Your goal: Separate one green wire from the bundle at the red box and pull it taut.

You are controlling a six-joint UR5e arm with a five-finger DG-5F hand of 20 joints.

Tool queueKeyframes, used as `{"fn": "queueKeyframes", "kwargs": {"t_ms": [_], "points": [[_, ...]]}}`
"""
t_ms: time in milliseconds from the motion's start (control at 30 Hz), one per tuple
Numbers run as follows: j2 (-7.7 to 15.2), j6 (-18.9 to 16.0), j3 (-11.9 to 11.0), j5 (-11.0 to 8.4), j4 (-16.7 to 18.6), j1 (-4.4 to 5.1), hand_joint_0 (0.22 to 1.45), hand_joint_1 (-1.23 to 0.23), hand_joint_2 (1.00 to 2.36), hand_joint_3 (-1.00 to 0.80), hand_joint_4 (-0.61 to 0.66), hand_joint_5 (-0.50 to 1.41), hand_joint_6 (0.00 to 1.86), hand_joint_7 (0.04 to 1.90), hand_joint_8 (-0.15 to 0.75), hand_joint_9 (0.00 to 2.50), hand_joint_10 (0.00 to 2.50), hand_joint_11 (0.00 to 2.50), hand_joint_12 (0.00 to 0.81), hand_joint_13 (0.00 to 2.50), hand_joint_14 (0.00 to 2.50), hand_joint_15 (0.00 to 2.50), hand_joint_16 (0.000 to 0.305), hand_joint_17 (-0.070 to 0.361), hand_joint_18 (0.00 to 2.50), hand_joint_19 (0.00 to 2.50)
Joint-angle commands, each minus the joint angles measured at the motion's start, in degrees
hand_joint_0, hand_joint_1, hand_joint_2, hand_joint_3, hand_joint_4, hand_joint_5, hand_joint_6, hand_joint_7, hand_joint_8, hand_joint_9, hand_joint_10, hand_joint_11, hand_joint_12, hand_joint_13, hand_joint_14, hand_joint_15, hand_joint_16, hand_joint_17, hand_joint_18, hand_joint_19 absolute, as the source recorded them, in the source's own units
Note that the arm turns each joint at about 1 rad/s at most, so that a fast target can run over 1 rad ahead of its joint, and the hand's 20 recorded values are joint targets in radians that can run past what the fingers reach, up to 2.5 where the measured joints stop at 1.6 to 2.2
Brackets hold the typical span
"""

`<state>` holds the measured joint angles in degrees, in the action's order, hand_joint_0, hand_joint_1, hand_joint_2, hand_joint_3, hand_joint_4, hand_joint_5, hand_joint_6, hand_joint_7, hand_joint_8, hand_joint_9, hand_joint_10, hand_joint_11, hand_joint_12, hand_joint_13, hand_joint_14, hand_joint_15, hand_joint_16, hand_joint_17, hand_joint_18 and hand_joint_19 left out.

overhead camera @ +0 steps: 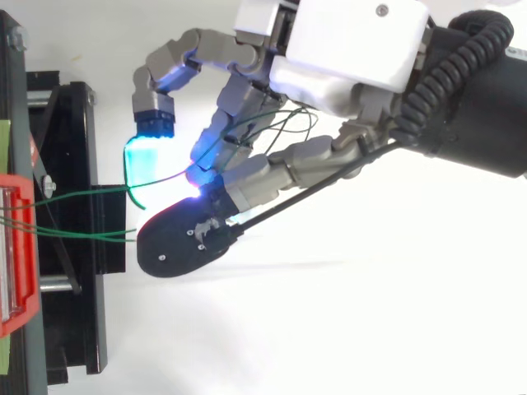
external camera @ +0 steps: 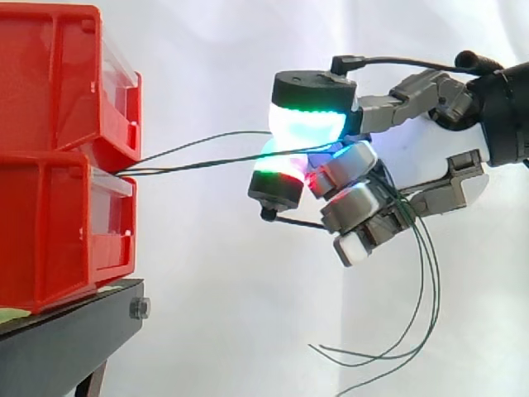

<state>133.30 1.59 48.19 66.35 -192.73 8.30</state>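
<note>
The hand [overhead camera: 346, 49], fingers curled, pinches green wires [external camera: 207, 162] between its glowing pads [external camera: 306, 126]; they stretch almost level to the stacked red bins [external camera: 58, 165], loose ends dangling below the hand.

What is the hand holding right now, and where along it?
The hand pinches green wires mid-length between its pads; they run in from the red box, loose ends hanging below.

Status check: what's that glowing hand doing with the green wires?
Hand shut, fingers pinching green wires. Wires stretch to red box, top one bowed. Loose ends dangle below hand.
</note>
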Motion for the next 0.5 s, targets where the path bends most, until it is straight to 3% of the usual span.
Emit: {"fn": "queueKeyframes", "kwargs": {"t_ms": [0,167,333,467], "points": [[-0.1,0.1,-0.5,0.01,-0.5,-0.12,0.59,-0.96,1.00,-0.50,0.16,-0.21,0.89,1.13,0.288,1.27,0.01,1.72,0.418,1.01,0.03,0.98,0.058,0.130,0.86,0.67],[0.0,0.1,-0.8,0.10,-1.3,-0.12,0.53,-0.94,1.00,-0.50,0.16,-0.20,0.88,1.11,0.309,1.24,0.01,1.59,0.431,0.96,0.03,0.89,0.060,0.134,0.84,0.67],[0.0,0.1,-1.0,0.10,-1.5,-0.12,0.47,-0.63,1.00,-0.50,0.17,-0.15,0.79,1.11,0.338,1.29,0.02,1.44,0.451,0.96,0.02,0.83,0.064,0.144,0.82,0.66],[-0.1,0.1,-1.1,0.10,-1.5,-0.12,0.51,-0.55,1.00,-0.50,0.15,-0.14,0.76,1.18,0.320,1.29,0.02,1.42,0.430,0.94,0.03,0.82,0.060,0.136,0.79,0.67]]}}
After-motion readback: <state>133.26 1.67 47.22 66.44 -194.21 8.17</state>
